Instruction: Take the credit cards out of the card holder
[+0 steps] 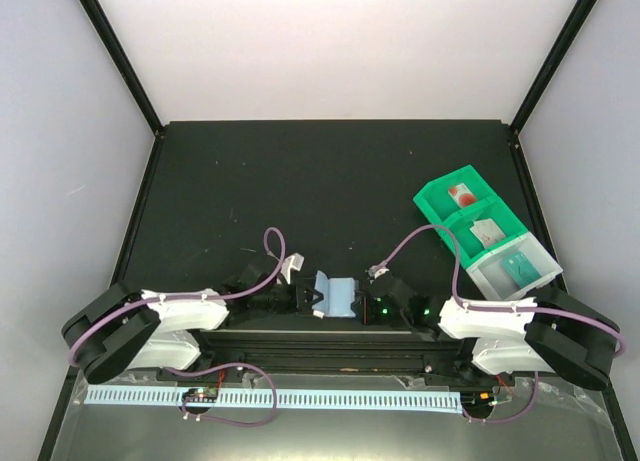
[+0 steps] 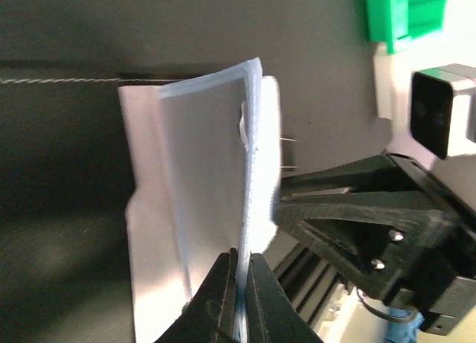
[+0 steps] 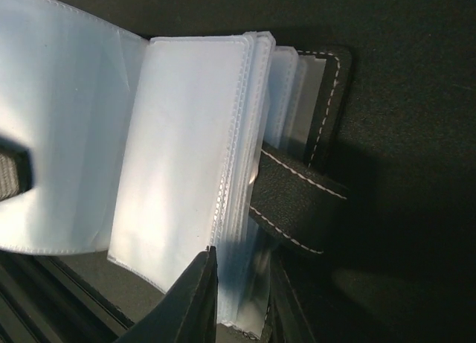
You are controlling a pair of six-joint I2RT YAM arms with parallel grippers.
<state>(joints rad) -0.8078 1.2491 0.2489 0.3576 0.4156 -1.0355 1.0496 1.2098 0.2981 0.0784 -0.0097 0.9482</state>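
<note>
Pale plastic sleeves (image 3: 178,149) fan from the open card holder (image 1: 335,294), which sits near the front edge of the black table (image 1: 300,171), between the two arms. The left gripper (image 2: 242,265) is pinched tight on the edge of one sleeve. The right gripper (image 3: 242,272) straddles the thicker stack, but whether it actually grips cannot be told. Credit cards (image 1: 487,231) sit in the green tray (image 1: 437,196) at far right — one to a compartment, well apart from the holder.
</note>
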